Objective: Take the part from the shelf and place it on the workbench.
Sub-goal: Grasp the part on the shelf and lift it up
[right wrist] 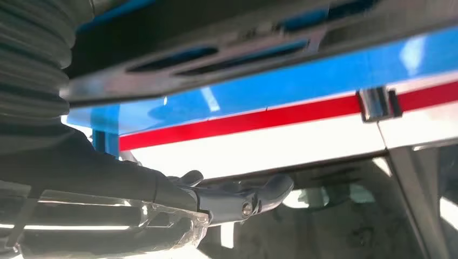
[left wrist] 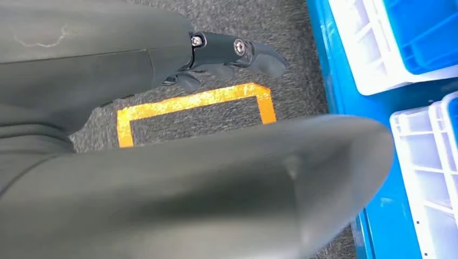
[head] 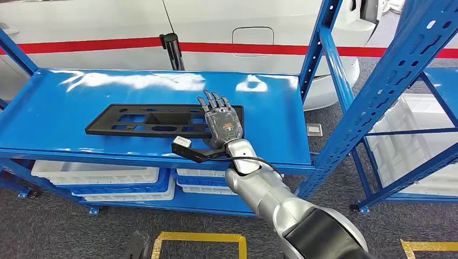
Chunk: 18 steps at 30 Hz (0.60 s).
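Right hand (head: 223, 123) laid flat, palm down, over the right end of the black part (head: 146, 120), fingers (head: 211, 102) stretched forward and only a little apart, their tips past the far edge of the part. Touching or just hovering above it: cannot tell from the head view. Nothing clasped between the fingers. In the right wrist view the same hand (right wrist: 216, 197) seen from the side, thumb (right wrist: 267, 191) out straight, the part (right wrist: 259, 46) running across the picture as a dark slotted plate, and no finger closed around it.

Part lying flat on the top level of the blue shelf (head: 54, 102), near its front edge, long side parallel to that edge: a black rectangular plastic panel with several cut-outs. A small orange and green mark on the back of the right hand, too small to read. No readable writing elsewhere.

Left hand (left wrist: 227, 56) hanging low over grey carpet, dark fingers curled inward with nothing in them, above a yellow floor marking (left wrist: 194, 102). White bins (head: 94, 174) on the lower shelf level, visible in the head view and, closer, in the left wrist view. Behind the shelf a white car (head: 243, 32) behind a red barrier tape.
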Motion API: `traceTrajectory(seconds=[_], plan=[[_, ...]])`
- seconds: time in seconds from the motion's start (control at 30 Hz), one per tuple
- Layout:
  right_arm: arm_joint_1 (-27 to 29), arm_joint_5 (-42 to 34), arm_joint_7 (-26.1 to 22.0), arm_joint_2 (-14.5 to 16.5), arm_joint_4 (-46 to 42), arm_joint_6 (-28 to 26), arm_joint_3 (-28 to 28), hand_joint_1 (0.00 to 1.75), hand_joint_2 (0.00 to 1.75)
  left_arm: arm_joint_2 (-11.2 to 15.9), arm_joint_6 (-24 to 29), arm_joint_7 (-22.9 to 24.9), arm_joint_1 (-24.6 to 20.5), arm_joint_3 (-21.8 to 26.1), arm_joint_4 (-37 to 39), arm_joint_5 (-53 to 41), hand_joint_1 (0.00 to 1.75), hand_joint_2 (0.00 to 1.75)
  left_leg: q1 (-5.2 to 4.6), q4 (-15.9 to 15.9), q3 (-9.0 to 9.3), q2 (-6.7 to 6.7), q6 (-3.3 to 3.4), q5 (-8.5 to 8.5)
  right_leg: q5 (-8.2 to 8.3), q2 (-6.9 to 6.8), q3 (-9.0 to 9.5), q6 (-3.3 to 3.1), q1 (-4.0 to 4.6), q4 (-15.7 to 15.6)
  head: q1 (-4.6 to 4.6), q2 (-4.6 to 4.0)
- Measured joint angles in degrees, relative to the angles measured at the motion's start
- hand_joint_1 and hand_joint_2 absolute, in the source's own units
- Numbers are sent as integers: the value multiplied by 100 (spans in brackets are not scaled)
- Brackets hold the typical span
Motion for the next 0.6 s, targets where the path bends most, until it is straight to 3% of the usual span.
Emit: traceTrajectory(seconds=[0.07,0.13,0.2,0.27,0.37,0.4,0.47,0.53,0.57,0.6], plan=[[5,1,-11,2,-1,2,0,0,175,1,-1,0,1,0,2,-5,0,0,-11,-246,72,2,44,222,-12,-7,24,-13,22,0,-1,0],[5,2,-23,13,-3,3,0,0,175,6,-1,0,-1,0,3,-10,0,0,-62,-944,351,54,167,677,-34,-22,77,-40,56,-4,3,0],[-4,1,-27,24,-3,10,-1,0,87,16,-1,2,-18,0,3,-14,0,0,-150,-1512,606,161,280,896,-50,-44,101,-40,93,-12,5,0],[0,-3,-42,26,-3,19,-9,0,0,16,-10,9,-37,0,3,-22,0,0,-216,-1642,651,187,325,878,-57,-88,95,0,106,-28,2,0],[-3,-12,-106,36,-11,14,-52,0,0,-5,-24,17,-40,1,3,-27,0,0,-204,-1801,738,110,357,946,-140,-116,40,68,113,72,6,0],[-7,-14,-140,38,-13,8,-68,0,0,-12,-25,18,-42,1,3,-29,0,0,-191,-1863,776,89,373,979,-243,-95,-61,64,112,280,13,0],[17,-58,-252,32,-13,-2,-99,0,0,-18,-26,19,-47,4,3,-32,0,0,-182,-1904,797,45,402,1002,-537,-42,-436,35,85,1015,21,0],[79,-147,-371,34,-13,28,-135,0,0,-20,-27,20,-37,7,3,-35,0,0,-183,-1902,797,-5,401,996,-678,-24,-765,72,65,1582,25,0],[102,-195,-405,40,-14,74,-152,0,44,-21,-27,21,-31,8,4,-38,0,0,-182,-1898,800,-31,393,990,-614,-23,-782,121,54,1556,25,0],[113,-246,-421,51,-20,141,-167,0,87,-22,-26,22,-27,8,4,-43,0,0,-180,-1892,805,-55,378,980,-467,-23,-680,179,38,1294,27,0]])
